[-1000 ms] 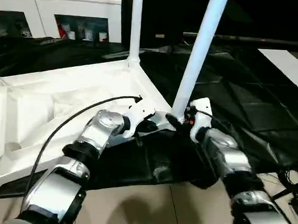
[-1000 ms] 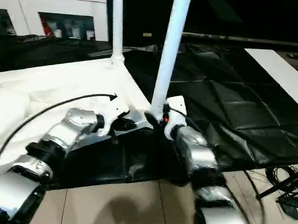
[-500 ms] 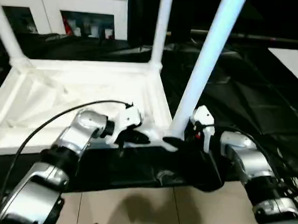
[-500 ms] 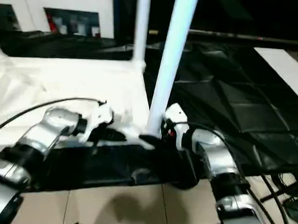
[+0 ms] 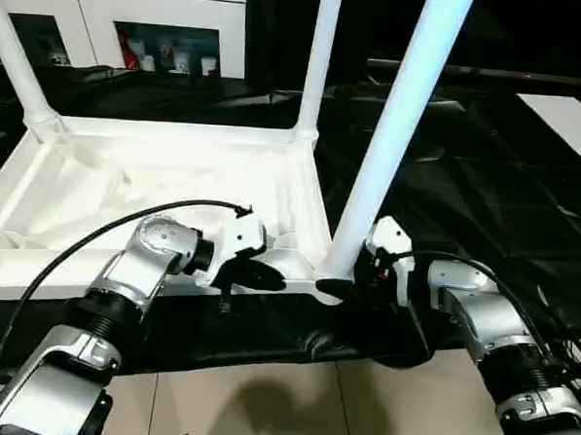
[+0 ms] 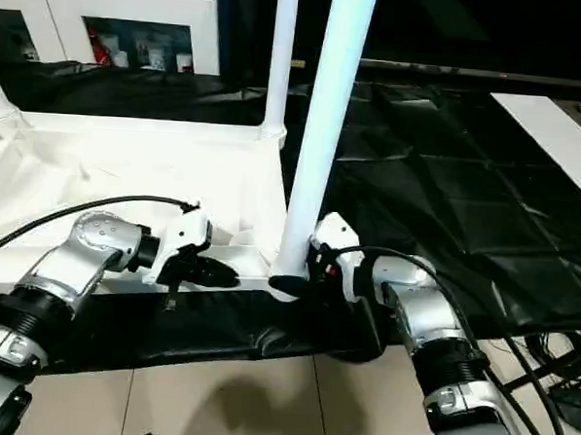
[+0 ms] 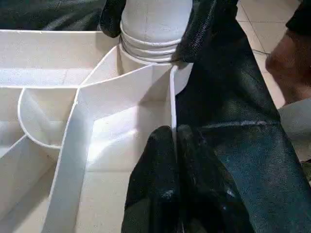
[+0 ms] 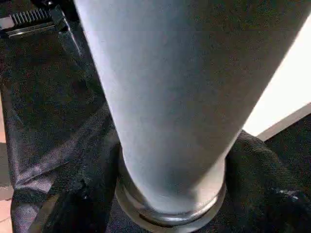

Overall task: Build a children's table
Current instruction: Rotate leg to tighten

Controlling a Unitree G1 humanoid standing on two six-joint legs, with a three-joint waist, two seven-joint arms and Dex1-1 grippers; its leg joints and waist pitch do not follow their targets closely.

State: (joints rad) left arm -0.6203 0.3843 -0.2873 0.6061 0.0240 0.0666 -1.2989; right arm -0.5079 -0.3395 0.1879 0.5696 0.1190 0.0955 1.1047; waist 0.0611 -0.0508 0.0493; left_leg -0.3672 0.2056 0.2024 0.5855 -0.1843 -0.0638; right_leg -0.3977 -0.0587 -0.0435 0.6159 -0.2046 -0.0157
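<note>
Left eye view: the tabletop [image 5: 165,187] lies underside-up on black sheeting [image 5: 487,189], three legs standing in its corner sockets. My left end effector [image 5: 268,275] sits at the near rim beside the nearest leg [image 5: 387,149]; my right end effector [image 5: 338,278] is at that leg's base.

Left wrist view: my left end effector's fingers [image 7: 160,194] are pressed together, pinching the tabletop's thin rim wall, with the leg's ringed foot in its socket ahead.

Right wrist view: my right end effector's fingers [image 8: 82,201] stand spread on either side of the leg's base.
</note>
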